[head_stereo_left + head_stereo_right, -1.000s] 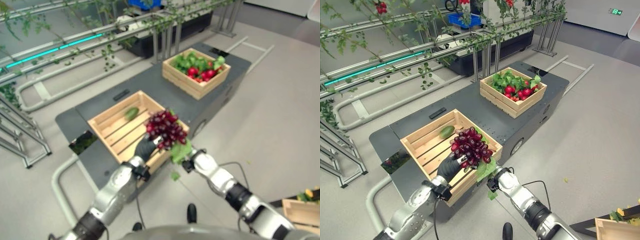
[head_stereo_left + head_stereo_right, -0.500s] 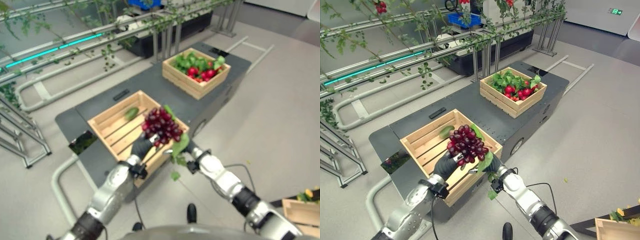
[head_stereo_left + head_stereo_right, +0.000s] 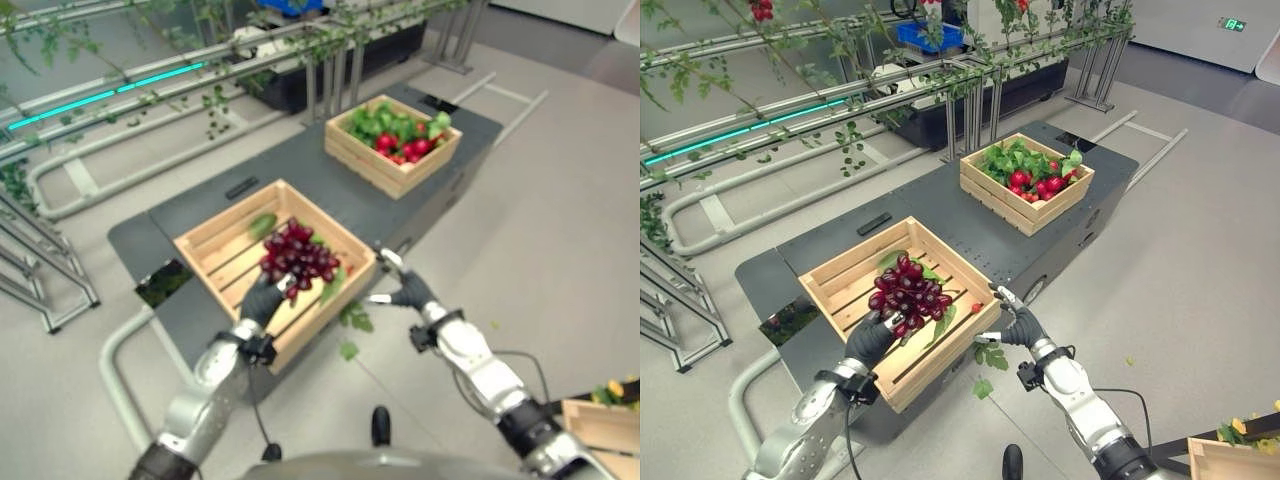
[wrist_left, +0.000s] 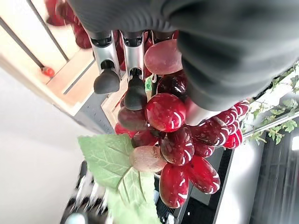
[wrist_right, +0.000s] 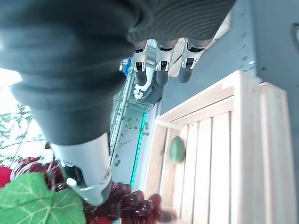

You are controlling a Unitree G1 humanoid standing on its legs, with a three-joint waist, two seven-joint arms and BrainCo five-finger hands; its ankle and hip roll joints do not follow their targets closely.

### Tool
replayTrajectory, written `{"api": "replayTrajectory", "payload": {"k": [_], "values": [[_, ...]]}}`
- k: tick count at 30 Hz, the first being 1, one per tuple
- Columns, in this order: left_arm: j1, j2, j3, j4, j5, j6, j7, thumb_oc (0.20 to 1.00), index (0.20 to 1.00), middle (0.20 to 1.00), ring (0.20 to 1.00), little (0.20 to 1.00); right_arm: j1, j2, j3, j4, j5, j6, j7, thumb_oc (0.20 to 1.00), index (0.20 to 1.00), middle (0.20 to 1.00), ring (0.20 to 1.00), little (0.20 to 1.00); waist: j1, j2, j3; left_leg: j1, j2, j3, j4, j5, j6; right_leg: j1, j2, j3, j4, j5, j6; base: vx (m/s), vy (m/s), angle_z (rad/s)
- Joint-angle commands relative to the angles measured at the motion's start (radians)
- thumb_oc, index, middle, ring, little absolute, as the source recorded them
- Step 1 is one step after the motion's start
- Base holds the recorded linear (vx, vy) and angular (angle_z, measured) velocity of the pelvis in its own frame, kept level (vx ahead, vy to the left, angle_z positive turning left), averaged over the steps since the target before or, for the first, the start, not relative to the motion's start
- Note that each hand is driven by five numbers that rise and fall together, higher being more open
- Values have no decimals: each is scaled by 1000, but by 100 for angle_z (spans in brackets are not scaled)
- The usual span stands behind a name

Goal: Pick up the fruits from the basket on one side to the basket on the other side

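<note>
Over the near crate (image 3: 835, 275) on the dark desk (image 3: 940, 205), the left hand (image 3: 868, 338) has its fingers curled round a bunch of dark red grapes (image 3: 905, 292) and holds it well above the slats, with the bunch's green leaf (image 3: 943, 318) hanging off the near side. The right hand (image 3: 1023, 327) sits off to the right, well above the crate's height, with its fingers relaxed and nothing in it. A small green fruit (image 3: 889, 260) lies in the far corner of that same crate, and the far crate (image 3: 1025, 200) holds more red fruit and greenery. My guess on what could go sideways: the grip looks like it's on the underside of the cluster, so if the fingers let go while the bunch is this high above the crate, it could drop onto the rim and tip out onto the floor, where a couple of loose leaves (image 3: 988, 357) are already lying. The hanging leaf could also snag on the board edge, but the right hand is well above the crate, clear of its corner. As for brands or labels, nothing readable on the crates or the desk; there's a green sign (image 3: 1234, 23) way off on the far wall but it's too small to make out.
</note>
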Motion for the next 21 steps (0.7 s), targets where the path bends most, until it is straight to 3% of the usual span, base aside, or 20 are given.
{"api": "replayTrajectory", "payload": {"k": [1,13,21], "values": [[-54,4,17,-124,20,-78,-41,200,200,200,200,200,-69,-13,-36,-88,-30,-73,0,1000,1000,1000,1000,1000,2,-13,-15,-13,-67,-34,4,-38,68,137,25,-8,10,-185,51,0,0,0],[-134,-9,-119,-119,-37,-64,-64,200,200,200,200,200,-258,49,94,-36,-32,-79,-8,1000,1000,1000,1000,1000,11,-14,-17,-16,-65,-37,4,-36,69,133,28,-7,10,-185,48,0,0,0],[-173,-12,-219,-131,-145,-43,-79,200,200,200,200,200,-386,114,202,30,-20,-70,-8,1000,1000,1000,1000,1000,23,-14,-8,-23,-66,-43,4,-33,70,126,27,-10,10,-183,47,0,0,0]]}}
